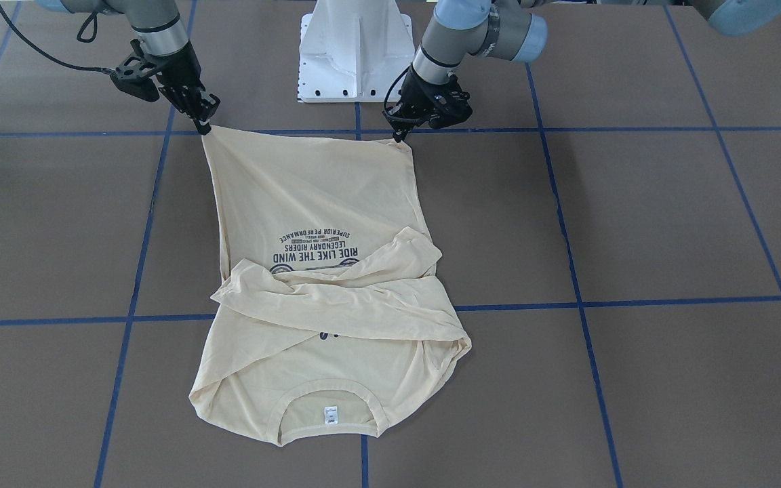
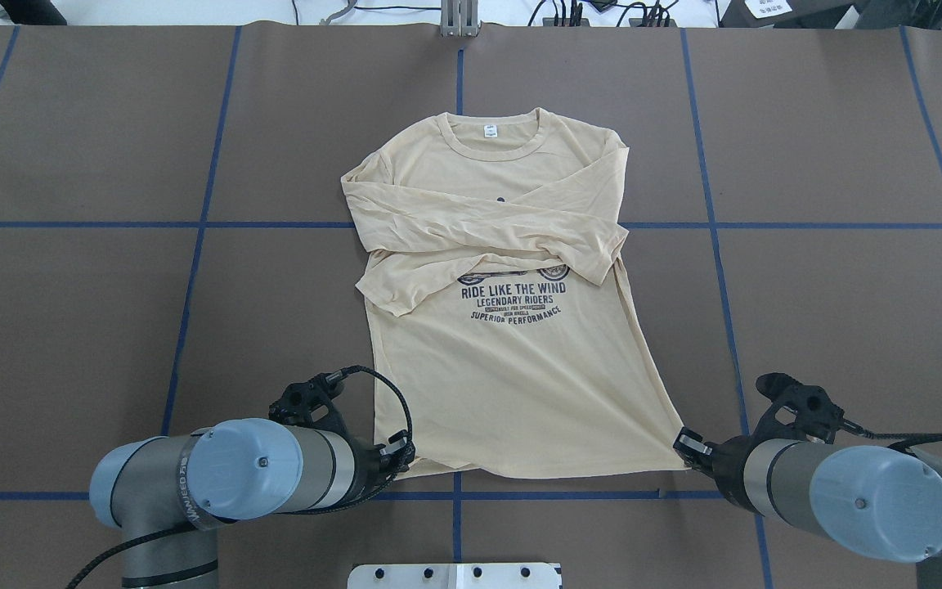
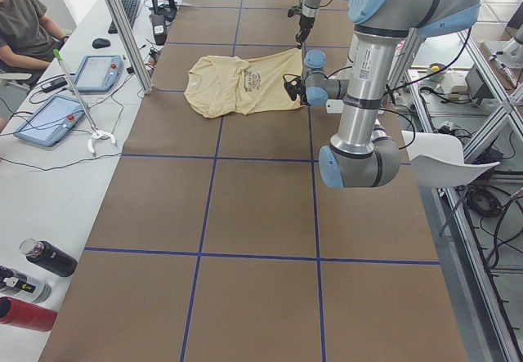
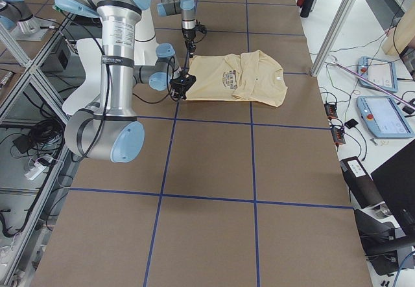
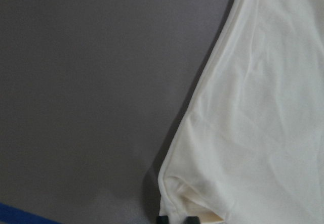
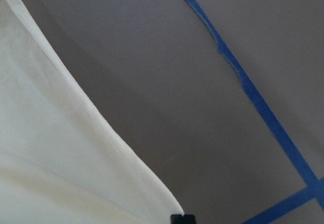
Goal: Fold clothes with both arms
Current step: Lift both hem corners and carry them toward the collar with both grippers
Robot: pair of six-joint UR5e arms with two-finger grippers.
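Currently left fingers (image 1: 401,133) close on and right fingers (image 1: 202,124) clamp a hem corner each of pale yellow thin long-sleeved T-shirt (image 1: 309,196); sleeves crossed beyond them.

Pale shirt (image 6: 50,173) corner meets the tool (image 6: 182,218), blue tape (image 6: 253,97) beyond.

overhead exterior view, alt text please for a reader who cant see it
A pale yellow long-sleeved T-shirt lies print-up on a brown table gridded with blue tape, its sleeves folded across the chest. The left gripper is closing on and the right gripper pinches a bottom hem corner each, nearest the robot.
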